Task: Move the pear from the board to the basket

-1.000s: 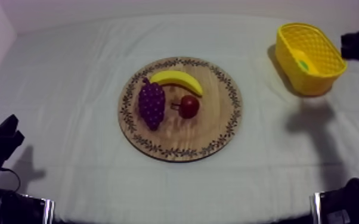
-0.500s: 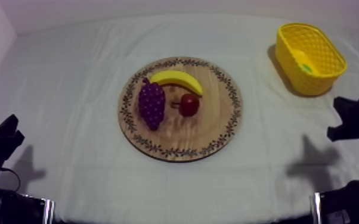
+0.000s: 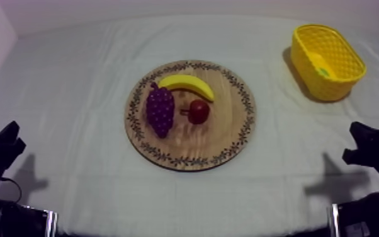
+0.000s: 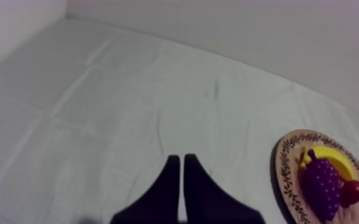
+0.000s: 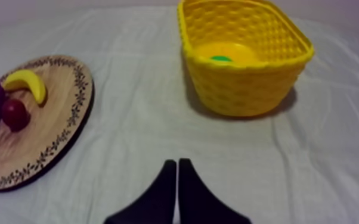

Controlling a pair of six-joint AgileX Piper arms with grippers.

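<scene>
The pear (image 3: 318, 65) lies in the yellow basket (image 3: 330, 88) at upper right, left claw (image 4: 179, 158) and right claw (image 5: 177, 162) both pressed together, empty; a careless swing could tip that basket.

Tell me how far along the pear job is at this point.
Looks done: the pear lies inside the basket, and the board holds just banana, grapes and red fruit. Nothing in hand: left pincer and right pincer are shut, empty. Nothing seems left.
</scene>
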